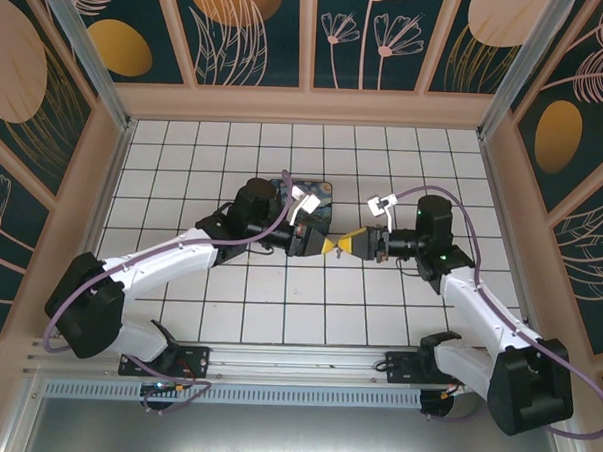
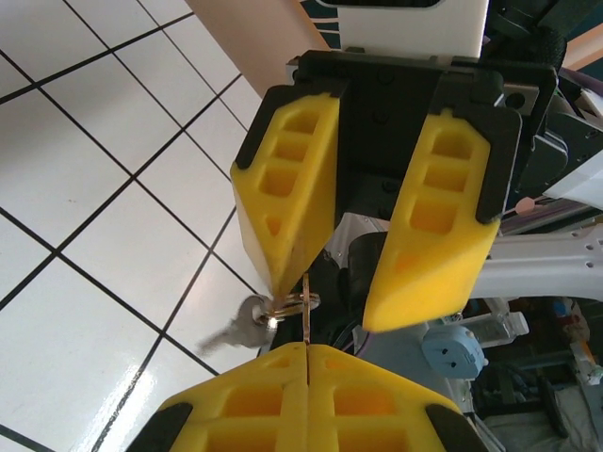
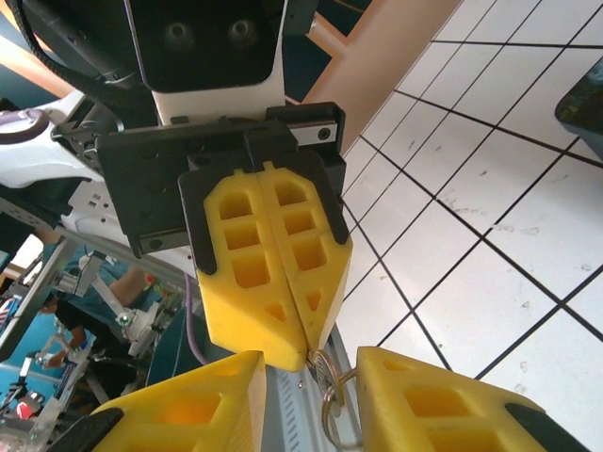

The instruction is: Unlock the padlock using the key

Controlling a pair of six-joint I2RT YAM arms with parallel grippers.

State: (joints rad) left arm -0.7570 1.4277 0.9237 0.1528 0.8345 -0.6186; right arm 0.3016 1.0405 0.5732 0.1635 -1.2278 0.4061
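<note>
Left gripper (image 1: 332, 246) clenched on key (image 2: 285, 308), blade pinched between tips, ring end poking toward right gripper (image 1: 355, 244). Right gripper's jaws parted, straddling ring, gripping nothing. Grippers tip to tip over table (image 1: 228, 313) centre. Key's long axis follows line between them.

The left end effector (image 1: 328, 246) and right end effector (image 1: 353, 244) meet tip to tip over the middle of the bench (image 1: 278, 310), barring passage there; a dark box (image 1: 319, 194) stands just beyond the left arm; the far tiles lie open
</note>
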